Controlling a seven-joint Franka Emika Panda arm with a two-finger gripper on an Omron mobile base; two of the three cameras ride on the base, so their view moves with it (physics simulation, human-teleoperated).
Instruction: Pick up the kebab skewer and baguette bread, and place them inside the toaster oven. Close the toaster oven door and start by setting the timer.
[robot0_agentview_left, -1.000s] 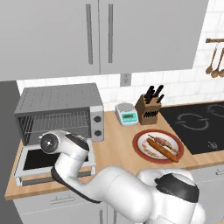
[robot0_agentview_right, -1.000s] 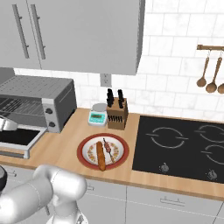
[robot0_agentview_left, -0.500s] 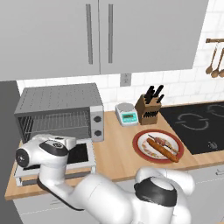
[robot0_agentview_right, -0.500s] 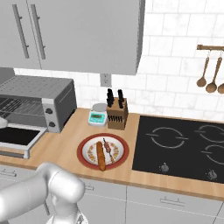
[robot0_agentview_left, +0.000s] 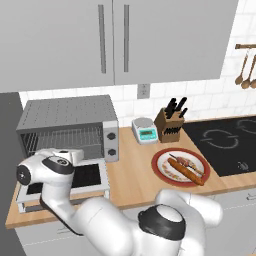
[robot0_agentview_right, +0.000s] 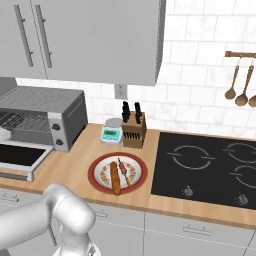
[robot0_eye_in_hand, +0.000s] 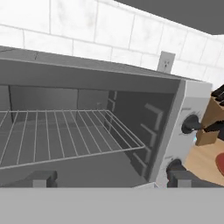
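Nearest, gripper (robot0_eye_in_hand: 105, 180) with jaws spread wide and nothing between them, held in front of the oven (robot0_agentview_left: 67, 127) mouth, over the dropped door (robot0_agentview_left: 90, 176). Beyond the tips, bare wire rack (robot0_eye_in_hand: 65, 133) inside the cavity; nothing loaded yet. Two black knobs (robot0_eye_in_hand: 191, 124) on the right panel, untouched as far as can be judged.

Further right along the counter (robot0_agentview_right: 75, 160), red plate (robot0_agentview_right: 95, 170) holding both skewer (robot0_agentview_right: 123, 172) and baguette (robot0_agentview_right: 114, 178), lying side by side, well apart from the oven. Behind the plate, small scale (robot0_agentview_right: 112, 133) and knife block (robot0_agentview_right: 133, 131) against the tiled wall.

Judged progress: door open, little else done. Left to do: fetch skewer, fetch baguette, place both on the rack, shut the door, turn the timer knob.
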